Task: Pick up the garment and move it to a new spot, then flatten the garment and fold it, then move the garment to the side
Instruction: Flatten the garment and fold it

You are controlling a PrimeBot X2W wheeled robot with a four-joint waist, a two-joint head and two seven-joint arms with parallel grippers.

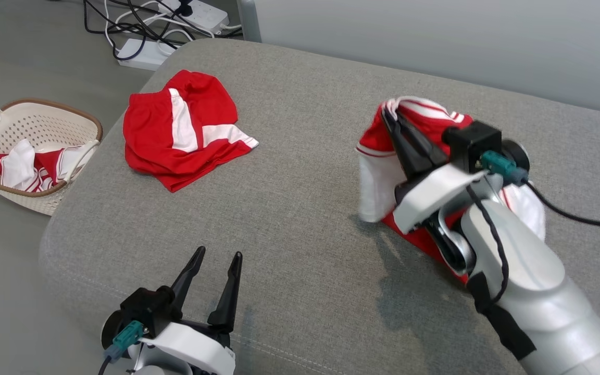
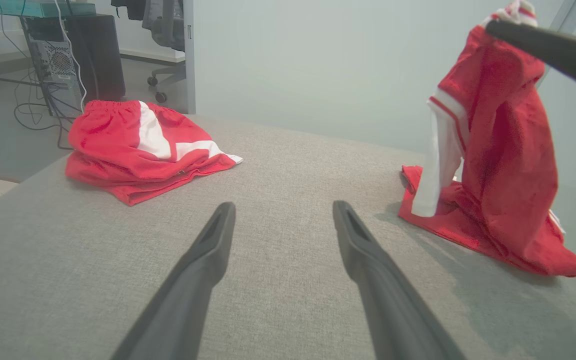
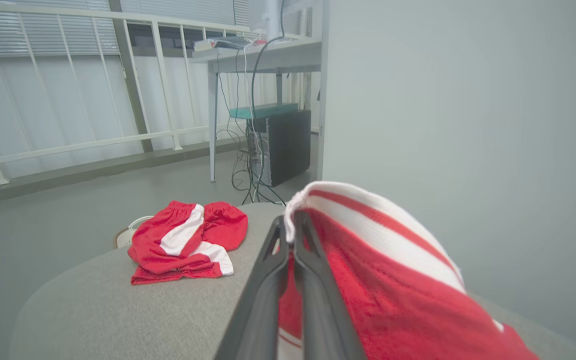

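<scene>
In the head view, the garment, red with white bands, is found at the right of the fabric-covered table. It is pinched at its upper edge by the right hand, whose fingers are closed tight on the cloth. The left hand is held wide apart and empty at the near edge. Red shorts are laid at the far left, and a basket of clothes is set on the floor beyond the left edge

In the left wrist view, the garment is seen hanging from its gripped edge, with its hem crumpled on the table, well apart from the spread fingers

In the right wrist view, the striped band is shown caught between the closed fingertips

The pick-up is judged to be in hand. The hem should be lifted clear before any sideways carry. Since only a narrow edge is gripped, a slow move is advised, and a spot in the bare middle, apart from the shorts, is best chosen so that room is left for flattening
</scene>
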